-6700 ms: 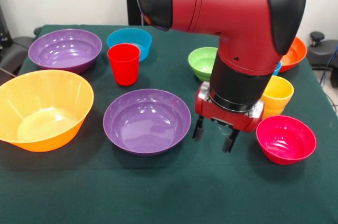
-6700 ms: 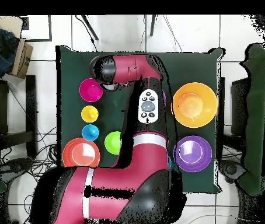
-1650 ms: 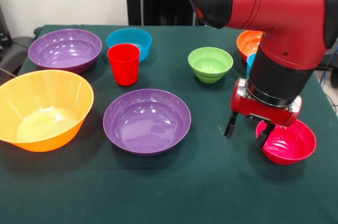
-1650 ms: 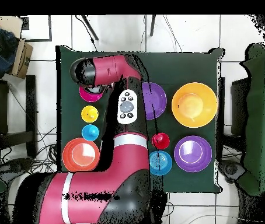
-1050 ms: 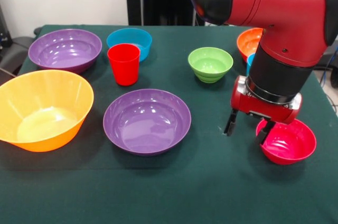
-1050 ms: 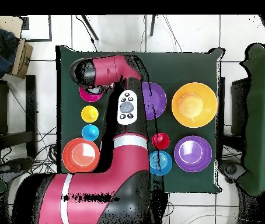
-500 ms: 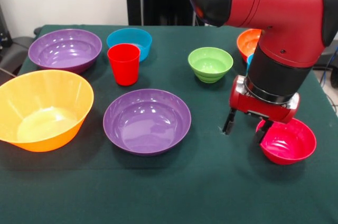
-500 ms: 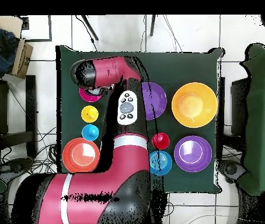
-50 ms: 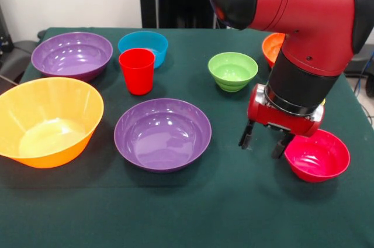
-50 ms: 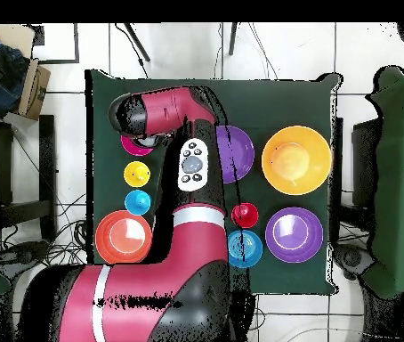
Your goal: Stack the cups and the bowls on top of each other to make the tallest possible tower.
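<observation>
The gripper (image 9: 263, 142) hung at the lower right of the front view with its two dark fingers spread apart and nothing between them, one fingertip just beside the near-left rim of the magenta-pink bowl (image 9: 317, 155), which sat at the right edge of the frame; whether the fingertip touched the rim could not be told. Across the dark green table (image 9: 187, 213) lay the rest of the stackable pieces: the yellow-orange bowl (image 9: 47, 121) at the left, one purple bowl (image 9: 162, 133) at centre, a second purple bowl (image 9: 72, 54) at upper left, the blue bowl (image 9: 144, 45) behind the red cup (image 9: 137, 71), the green bowl (image 9: 232, 71) at upper centre, and a sliver of the orange bowl (image 9: 270, 46) behind the arm. In the overhead view the yellow cup (image 10: 137, 174) and the light blue cup (image 10: 137, 202) stood left of the arm. All looked like thin, glossy plastic, probably light, stiff and rather slippery, so a pinch across the magenta-pink bowl's thin rim, one finger inside and one outside, seemed the likeliest hold; a light bowl might slide or tip if nudged. No brand, label or legible writing showed on any piece, and the buttons on the arm's panel were too small to read.
</observation>
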Action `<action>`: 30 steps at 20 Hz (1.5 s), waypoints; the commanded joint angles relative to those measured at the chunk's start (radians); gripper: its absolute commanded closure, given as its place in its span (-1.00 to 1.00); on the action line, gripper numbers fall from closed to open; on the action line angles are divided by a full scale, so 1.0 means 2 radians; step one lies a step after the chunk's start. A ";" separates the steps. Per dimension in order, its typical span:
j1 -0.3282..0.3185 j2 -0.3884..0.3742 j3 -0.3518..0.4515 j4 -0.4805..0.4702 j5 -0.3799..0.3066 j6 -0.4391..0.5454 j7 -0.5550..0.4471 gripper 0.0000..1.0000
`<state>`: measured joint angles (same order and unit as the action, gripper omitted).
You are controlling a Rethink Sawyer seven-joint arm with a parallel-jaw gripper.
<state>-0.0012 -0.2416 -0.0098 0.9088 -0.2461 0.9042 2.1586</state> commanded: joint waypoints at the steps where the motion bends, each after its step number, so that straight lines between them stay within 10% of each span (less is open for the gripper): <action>1: 0.000 0.002 0.032 0.042 -0.045 0.005 -0.108 -1.00; 30: -0.051 -0.013 0.096 0.074 -0.043 -0.020 -0.111 -1.00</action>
<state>-0.1072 -0.2686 0.0818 0.9942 -0.2706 0.8896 2.1586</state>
